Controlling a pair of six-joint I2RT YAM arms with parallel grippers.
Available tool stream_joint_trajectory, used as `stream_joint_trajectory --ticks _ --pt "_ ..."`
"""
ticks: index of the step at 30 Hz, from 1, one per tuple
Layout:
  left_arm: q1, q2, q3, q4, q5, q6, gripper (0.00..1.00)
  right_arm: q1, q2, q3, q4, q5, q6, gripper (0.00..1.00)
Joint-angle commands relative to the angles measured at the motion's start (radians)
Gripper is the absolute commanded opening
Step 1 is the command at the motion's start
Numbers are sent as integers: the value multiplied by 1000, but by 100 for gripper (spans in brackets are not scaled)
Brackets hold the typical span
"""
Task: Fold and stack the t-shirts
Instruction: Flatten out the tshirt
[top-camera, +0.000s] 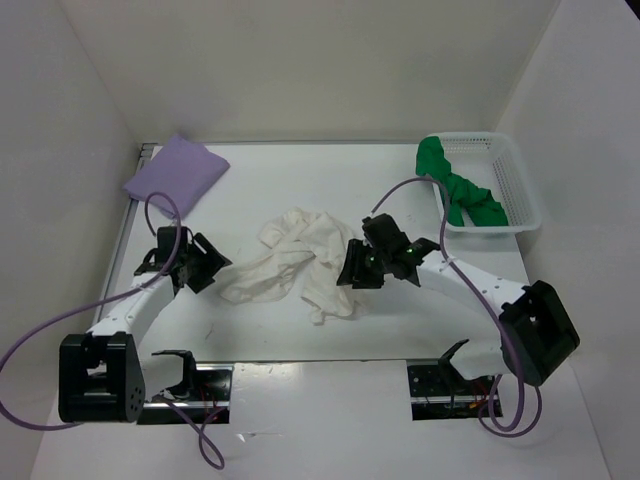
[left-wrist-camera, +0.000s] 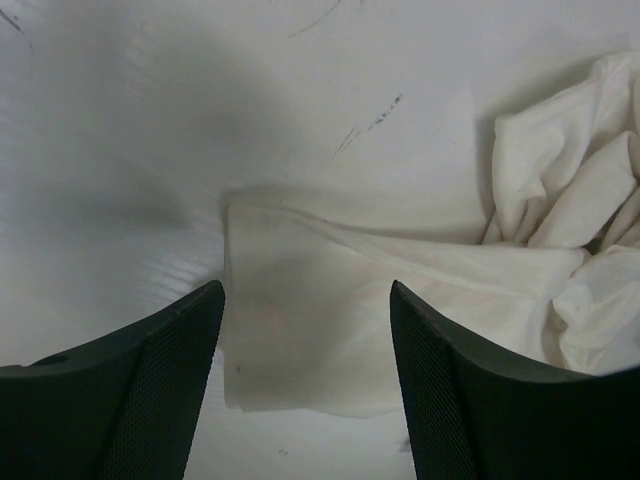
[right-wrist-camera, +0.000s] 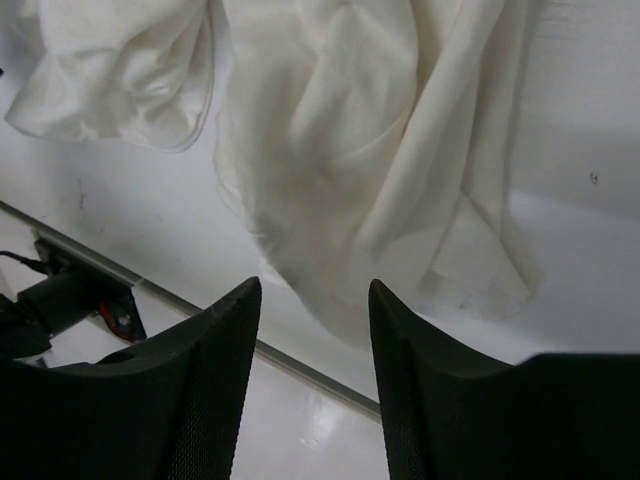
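A crumpled white t-shirt (top-camera: 295, 262) lies mid-table between both grippers. My left gripper (top-camera: 212, 268) stands open at the shirt's left end. In the left wrist view a flat corner of the white t-shirt (left-wrist-camera: 330, 340) lies between and ahead of the left gripper (left-wrist-camera: 305, 300), ungripped. My right gripper (top-camera: 352, 270) is open at the shirt's right side. In its wrist view the white t-shirt (right-wrist-camera: 380, 130) lies just beyond the right gripper (right-wrist-camera: 315, 295), outside the jaws. A folded lavender t-shirt (top-camera: 175, 168) rests back left. The green t-shirt (top-camera: 460, 190) drapes in the basket.
The white mesh basket (top-camera: 520, 185) stands at the back right against the wall. White walls close in the table on three sides. The table's front edge rail (right-wrist-camera: 120, 272) runs well clear of the right gripper. Purple cables (top-camera: 160, 205) loop beside each arm.
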Motion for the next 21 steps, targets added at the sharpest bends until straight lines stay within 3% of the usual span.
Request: stream_joint_trajectory --ticks 1,6,8,10,14,18,19,20,21 --pt "3 30 -3 108 -47 -14 74 14 32 69 10 57 -44 54" --pt "3 211 39 114 -50 43 72 25 64 118 -20 103 -87 61" --pt "3 251 39 126 -25 43 64 25 104 143 -36 103 -99 61" --pt "-30 260 39 139 -34 34 59 35 104 152 -37 103 -99 55" --pt "-49 221 39 139 -45 24 48 35 104 161 -27 112 -90 55" --pt "-49 196 50 148 -45 24 25 45 182 192 5 88 -90 55" --pt "-49 196 60 148 -45 24 21 45 197 202 14 88 -90 48" --pt "-49 196 74 148 -30 34 18 45 197 215 14 104 -90 30" --pt "-49 184 83 136 -21 34 15 45 210 240 2 136 -90 22"
